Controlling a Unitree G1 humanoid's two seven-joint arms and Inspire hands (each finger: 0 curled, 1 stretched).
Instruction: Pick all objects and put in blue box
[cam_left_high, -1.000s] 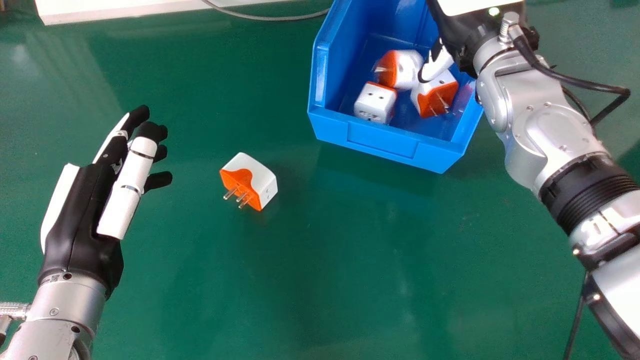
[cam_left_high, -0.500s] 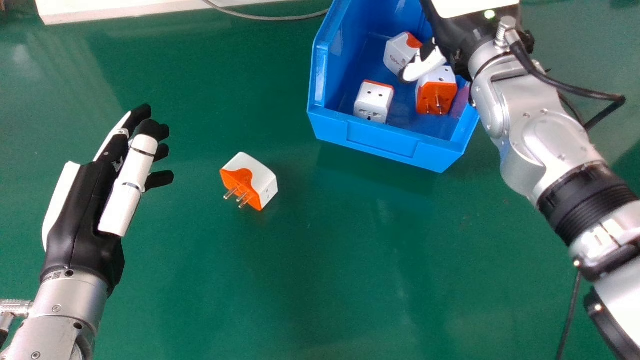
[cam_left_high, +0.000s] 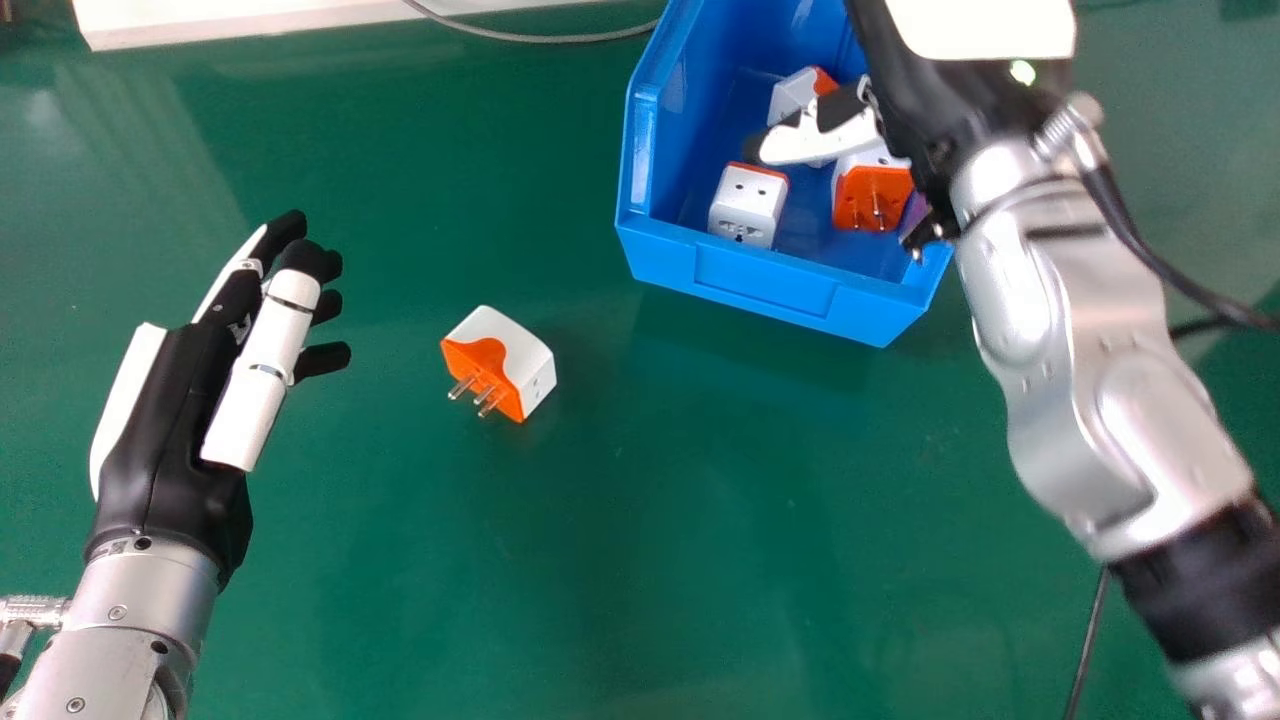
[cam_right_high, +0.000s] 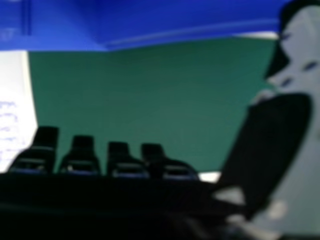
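Right hand (cam_left_high: 830, 138): one, open, fingers extended and thumb set apart from them; located over the interior of the blue box (cam_left_high: 760, 285), toward its right side. Left hand (cam_left_high: 175, 400): one, open, fingers relaxed, at the left of the head view.

Blue box: one, open-topped, beneath and around the right hand, well apart from the left.

Plug adapters: four in sight, all white and orange; three inside the blue box, one outside.

Item one, table adapter (cam_left_high: 510, 350): white rounded body, orange pronged face, metal prongs turned toward the robot and the left hand. Lies on its side on the green table (cam_left_high: 600, 520), between the two hands, nearer the left and to the right of its fingers.

Item two, socket-faced adapter (cam_left_high: 745, 205): white, round holes and slots showing, orange along its far edge. Lies nearer the robot than the right thumb's tip.

Item three, pronged adapter (cam_left_high: 870, 198): orange face and metal prongs toward the robot, upper part partly hidden by the right thumb.

Item four, far adapter (cam_left_high: 795, 95): white with orange corner, just beyond the right thumb, partly hidden; contact cannot be told.

Grey cable (cam_left_high: 540, 38): one, beyond the left hand.
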